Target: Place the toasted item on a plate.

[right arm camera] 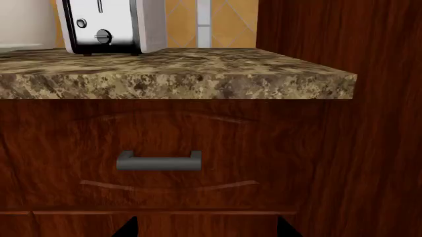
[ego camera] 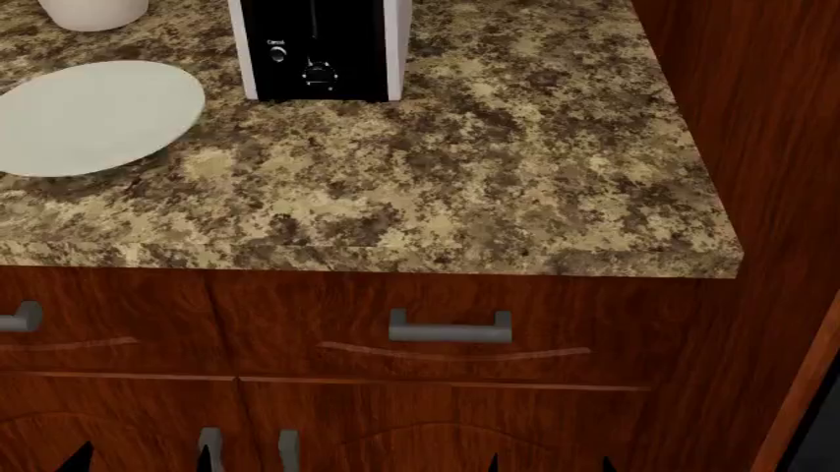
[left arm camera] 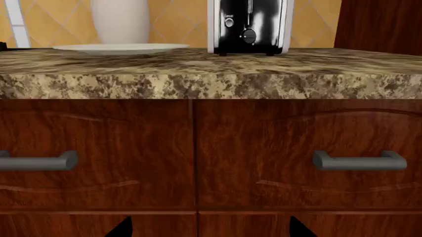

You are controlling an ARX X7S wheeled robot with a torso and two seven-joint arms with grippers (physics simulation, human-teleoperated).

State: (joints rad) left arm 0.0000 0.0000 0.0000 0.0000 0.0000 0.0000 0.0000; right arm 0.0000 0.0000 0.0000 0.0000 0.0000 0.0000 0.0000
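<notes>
Head view: plate (ego camera: 92,116) lies above both end effectors.

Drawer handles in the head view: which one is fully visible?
The drawer handle below the counter's right part, under the toaster. The other handle is cut off by the picture's left edge.

The toaster (left arm camera: 249,25) carries a small white label at twelve o'clock above its upper button, which seems to read "Cancel" but is too small to be sure. No other lettering, brand or number can be read.
</notes>
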